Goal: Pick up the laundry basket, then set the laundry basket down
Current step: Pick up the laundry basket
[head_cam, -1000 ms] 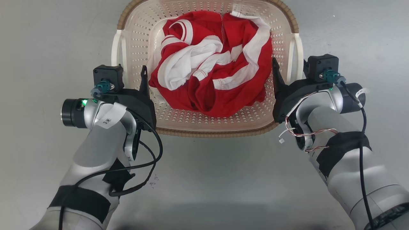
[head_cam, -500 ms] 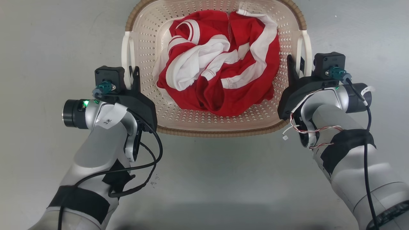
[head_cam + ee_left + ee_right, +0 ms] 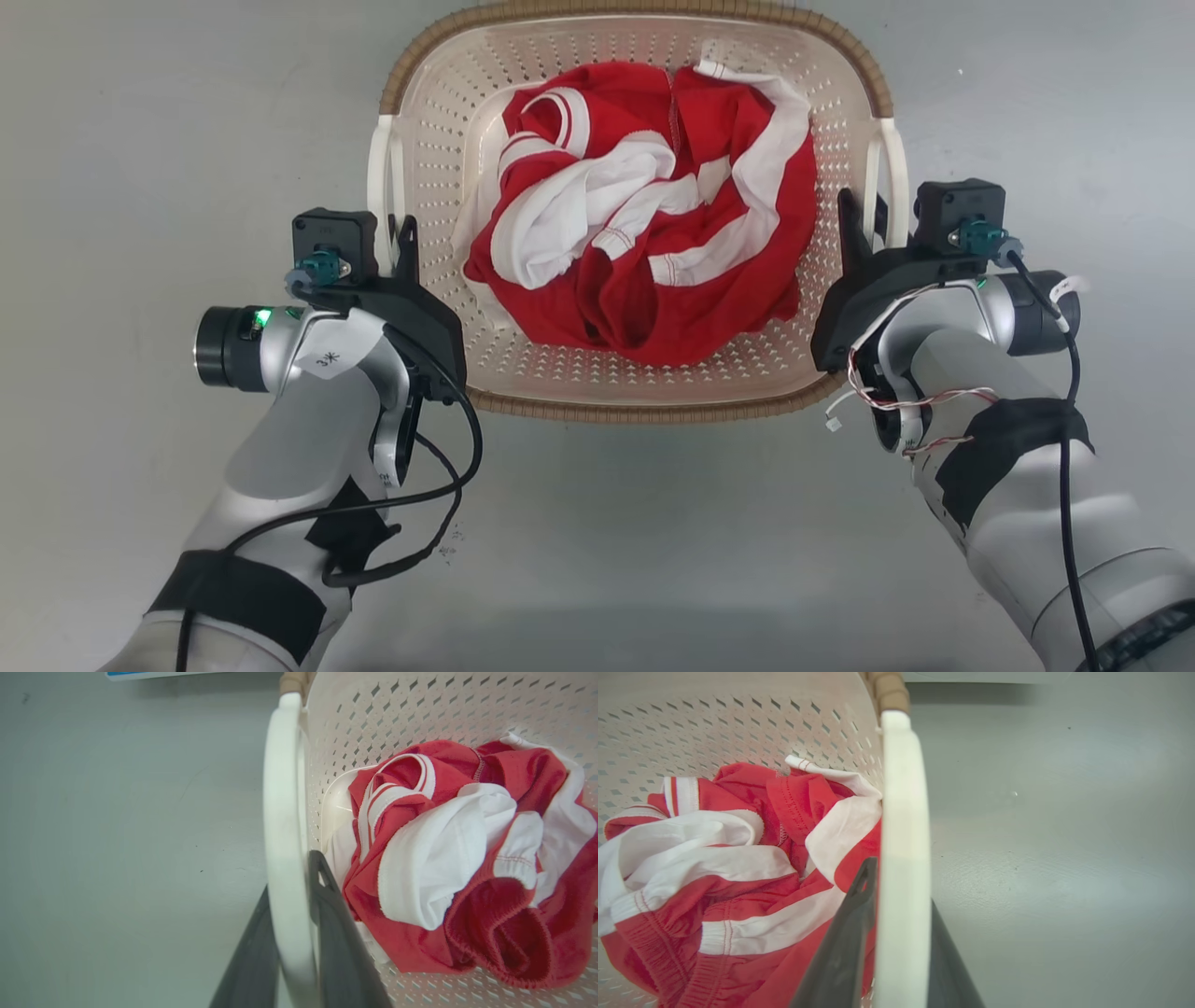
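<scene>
The laundry basket (image 3: 644, 411) is cream perforated plastic with a brown woven-look rim, seen whole in the head view over the grey floor. A crumpled red and white garment (image 3: 644, 215) lies in it. My left gripper (image 3: 392, 233) is shut on the white left handle (image 3: 282, 812), with one dark finger inside the wall and one outside; the left wrist view shows this gripper (image 3: 292, 877) close up. My right gripper (image 3: 864, 210) grips the right handle (image 3: 903, 812) the same way, and the right wrist view shows that gripper (image 3: 901, 886) hugging the bar.
Plain grey floor (image 3: 635, 541) surrounds the basket on all sides. A blue-edged strip (image 3: 140, 675) shows at the top of the left wrist view. Both pale forearms with black cables reach in from the lower corners.
The basket now looks smaller and sits lower in the head view, with its far rim in sight. Both grippers stayed on the handles and moved with it.
</scene>
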Motion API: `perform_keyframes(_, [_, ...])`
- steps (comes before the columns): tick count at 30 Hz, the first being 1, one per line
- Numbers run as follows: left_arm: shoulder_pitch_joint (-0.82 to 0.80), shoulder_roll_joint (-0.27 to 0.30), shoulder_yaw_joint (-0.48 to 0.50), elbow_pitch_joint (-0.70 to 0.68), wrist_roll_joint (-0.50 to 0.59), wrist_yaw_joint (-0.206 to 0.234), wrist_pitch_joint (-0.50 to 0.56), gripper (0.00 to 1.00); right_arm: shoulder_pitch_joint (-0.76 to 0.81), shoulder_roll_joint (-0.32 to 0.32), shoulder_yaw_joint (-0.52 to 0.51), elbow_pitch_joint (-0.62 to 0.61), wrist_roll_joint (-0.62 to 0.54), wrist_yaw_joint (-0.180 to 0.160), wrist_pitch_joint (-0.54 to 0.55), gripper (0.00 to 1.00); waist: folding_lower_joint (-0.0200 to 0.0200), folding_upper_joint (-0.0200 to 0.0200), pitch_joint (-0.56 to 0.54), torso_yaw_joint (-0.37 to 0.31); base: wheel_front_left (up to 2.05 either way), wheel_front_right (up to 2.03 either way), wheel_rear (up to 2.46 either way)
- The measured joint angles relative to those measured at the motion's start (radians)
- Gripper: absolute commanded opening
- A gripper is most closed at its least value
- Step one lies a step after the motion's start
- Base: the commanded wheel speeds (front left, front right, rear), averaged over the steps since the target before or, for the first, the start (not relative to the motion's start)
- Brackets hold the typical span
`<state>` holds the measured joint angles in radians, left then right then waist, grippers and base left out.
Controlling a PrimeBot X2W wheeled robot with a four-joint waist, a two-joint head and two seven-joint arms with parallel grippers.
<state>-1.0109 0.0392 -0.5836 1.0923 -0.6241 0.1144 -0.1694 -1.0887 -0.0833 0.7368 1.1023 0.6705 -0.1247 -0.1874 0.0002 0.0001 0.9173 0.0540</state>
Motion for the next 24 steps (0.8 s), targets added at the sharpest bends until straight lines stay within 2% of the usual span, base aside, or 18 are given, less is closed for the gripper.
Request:
perform_keyframes(11, [0.040, -0.003, -0.030, 0.026, -0.038, 0.000, 0.000, 0.00, 0.056, 0.001, 0.033, -0.001, 0.043, 0.000, -0.007, 0.00, 0.0000, 0.0000, -0.070, -0.001, 0.00, 0.00, 0.00])
perform_keyframes(24, [0.140, -0.007, -0.079, 0.038, -0.082, 0.000, 0.002, 0.00, 0.167, 0.005, 0.079, 0.004, 0.107, -0.003, -0.004, 0.00, -0.0003, -0.0001, -0.208, 0.000, 0.00, 0.00, 0.00])
